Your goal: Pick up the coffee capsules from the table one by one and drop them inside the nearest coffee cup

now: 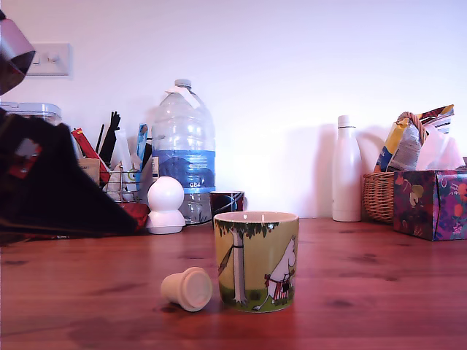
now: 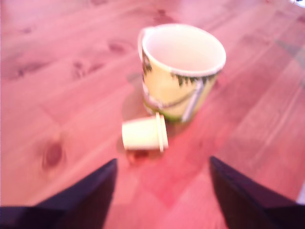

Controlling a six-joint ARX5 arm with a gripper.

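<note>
Exterior view: the cream-white capsule (image 1: 187,289) lies tipped on its side on the table (image 1: 379,292), just beside the coffee cup (image 1: 256,260) on the exterior view's left, maybe touching its base, hard to tell. Only one capsule visible, no dark brown one in sight. My arm (image 1: 51,182) is a dark bulk at the far left of this view, well apart from the capsule; fingers at its lower-right tip. White ornament (image 1: 166,205), small dark cup (image 1: 227,201) and water bottle (image 1: 183,157) sit behind, not in my path. Wrist view: blurry, but my gripper (image 2: 162,188) is spread wide and holding nothing, both fingers (image 2: 86,195) dark at the frame edge with bare wood between them. Capsule (image 2: 143,134) lies ahead of the gap, rim end toward the cup (image 2: 181,71), whose mouth looks empty. Judgement: I'm on the approach for the pick, nothing grasped yet. Next move calls for going forward and down to straddle the capsule body, closing across the taper not the rim, and keeping clear of the cup wall since it's so near
</note>
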